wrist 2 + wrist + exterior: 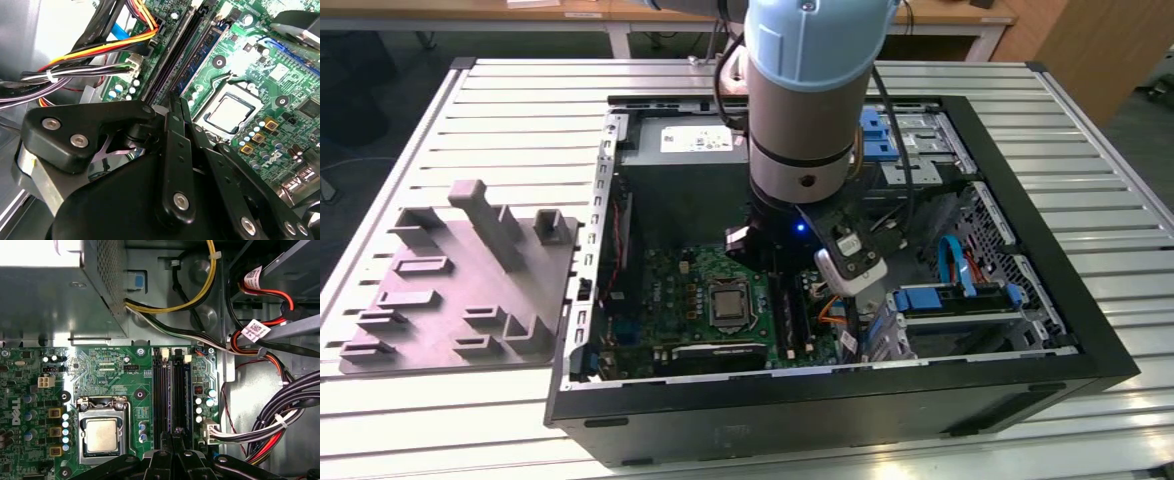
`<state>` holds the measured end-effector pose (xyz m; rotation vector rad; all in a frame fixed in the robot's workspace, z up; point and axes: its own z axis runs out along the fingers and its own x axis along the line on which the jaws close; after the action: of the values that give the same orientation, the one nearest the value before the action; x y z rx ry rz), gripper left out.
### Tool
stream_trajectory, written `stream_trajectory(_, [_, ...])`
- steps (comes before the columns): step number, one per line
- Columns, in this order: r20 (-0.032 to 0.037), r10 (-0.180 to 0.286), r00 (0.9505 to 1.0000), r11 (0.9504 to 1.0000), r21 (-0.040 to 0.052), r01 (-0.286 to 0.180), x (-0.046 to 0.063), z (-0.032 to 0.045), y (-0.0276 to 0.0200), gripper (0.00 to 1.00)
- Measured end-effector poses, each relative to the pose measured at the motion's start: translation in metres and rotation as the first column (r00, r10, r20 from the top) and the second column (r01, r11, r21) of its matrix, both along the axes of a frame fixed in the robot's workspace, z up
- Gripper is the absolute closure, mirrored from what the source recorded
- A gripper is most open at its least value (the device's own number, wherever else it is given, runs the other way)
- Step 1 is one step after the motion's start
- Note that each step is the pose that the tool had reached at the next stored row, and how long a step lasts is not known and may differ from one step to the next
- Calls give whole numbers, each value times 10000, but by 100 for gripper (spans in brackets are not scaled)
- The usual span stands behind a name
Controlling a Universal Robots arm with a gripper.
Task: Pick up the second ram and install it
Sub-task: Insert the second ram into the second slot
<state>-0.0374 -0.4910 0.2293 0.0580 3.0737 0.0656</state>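
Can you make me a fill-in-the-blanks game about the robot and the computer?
1. The motherboard is coloured ___.
2. The grey tray lies at the exterior view's ___ of the computer case.
3. In the first wrist view the gripper is nearest the long slots, which are coloured ___.
Missing words: green; left; black.

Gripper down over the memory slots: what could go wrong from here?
1. The gripper sits low among the slots; a sideways slip could scrape the board or the CPU.
2. Loose cables run close beside it and could snag the arm.
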Motion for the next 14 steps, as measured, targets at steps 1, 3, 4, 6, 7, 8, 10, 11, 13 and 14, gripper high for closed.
stream_trajectory(1, [1, 0, 10000, 10000, 2, 0, 0, -2, 0, 89])
stream_trajectory(3, [2, -1, 10000, 10000, 5, 1, -1, -6, -3, 89])
stream_trajectory(4, [1, -1, 10000, 10000, 4, 1, -1, -6, -4, 89])
stream_trajectory(6, [1, 0, 10000, 10000, 2, 0, -1, -8, -5, 89])
stream_trajectory(7, [2, 0, 10000, 10000, 4, 0, -2, -11, -6, 89])
stream_trajectory(8, [1, -1, 10000, 10000, 4, 1, -2, -13, -8, 89])
stream_trajectory(10, [1, -1, 10000, 10000, 2, 1, -2, -14, -9, 89])
stream_trajectory(11, [1, -1, 10000, 10000, 0, 1, -2, -14, -9, 89])
stream_trajectory(13, [2, 0, 10000, 10000, 5, 0, -2, -24, -9, 89])
stream_trajectory(14, [1, 0, 10000, 10000, 4, 0, -2, -28, -9, 89])
